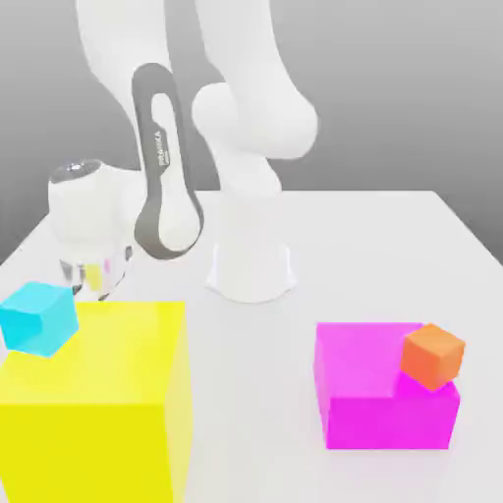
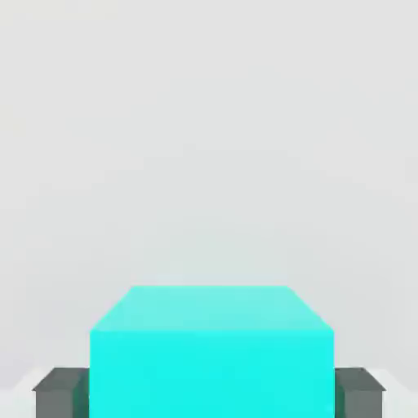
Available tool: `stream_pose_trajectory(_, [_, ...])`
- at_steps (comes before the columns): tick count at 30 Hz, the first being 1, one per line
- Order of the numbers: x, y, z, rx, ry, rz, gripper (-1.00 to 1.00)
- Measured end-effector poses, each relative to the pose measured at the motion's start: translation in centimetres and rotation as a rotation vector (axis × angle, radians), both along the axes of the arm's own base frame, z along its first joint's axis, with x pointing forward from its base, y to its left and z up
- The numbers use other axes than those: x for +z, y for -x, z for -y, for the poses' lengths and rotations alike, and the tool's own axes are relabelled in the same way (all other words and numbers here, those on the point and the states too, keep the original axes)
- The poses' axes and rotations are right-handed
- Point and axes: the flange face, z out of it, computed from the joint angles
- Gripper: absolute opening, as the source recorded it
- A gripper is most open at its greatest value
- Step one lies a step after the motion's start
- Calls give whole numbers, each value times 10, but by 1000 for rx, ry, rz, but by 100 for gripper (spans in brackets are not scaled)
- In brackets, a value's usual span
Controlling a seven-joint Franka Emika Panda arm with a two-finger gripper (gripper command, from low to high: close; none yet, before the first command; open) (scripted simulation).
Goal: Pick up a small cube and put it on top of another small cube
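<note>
The small cyan cube (image 1: pixel 39 318) shows at the exterior view's left, by the top corner of the big yellow block (image 1: pixel 98 393). In the hand view another, turquoise cube (image 2: pixel 211 351) sits between two dark fingers (image 2: pixel 59 392) that press on its two sides. My gripper (image 1: pixel 90 281) hangs behind the yellow block, shut on this turquoise cube. The small orange cube (image 1: pixel 433 356) is at the exterior view's right, against the upper right corner of the magenta block (image 1: pixel 368 393).
The arm's white base (image 1: pixel 251 270) stands at the middle of the white table (image 1: pixel 393 246). The yellow block fills the front left and the magenta block the front right, with bare table between them.
</note>
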Motion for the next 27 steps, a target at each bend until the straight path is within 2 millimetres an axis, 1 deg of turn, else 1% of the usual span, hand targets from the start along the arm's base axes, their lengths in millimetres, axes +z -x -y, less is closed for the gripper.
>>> stream_pose_trajectory(2, [-3, 0, 0, 0, 0, 1, -100])
stream_pose_trajectory(4, [4, 0, 0, 0, 0, 1, -100])
stream_pose_trajectory(11, [56, 0, 0, -1, -1, 2, -100])
stream_pose_trajectory(12, [64, 0, 10, -7, 16, 12, -100])
stream_pose_trajectory(14, [82, -17, 24, 32, 33, 20, -100])
stream_pose_trajectory(17, [111, -50, 41, 112, 48, 23, -100])
stream_pose_trajectory(20, [144, -83, 53, 193, 62, 25, -100])
stream_pose_trajectory(24, [195, -125, 63, 300, 80, 25, -100])
stream_pose_trajectory(27, [236, -156, 59, 388, 83, 22, -100])
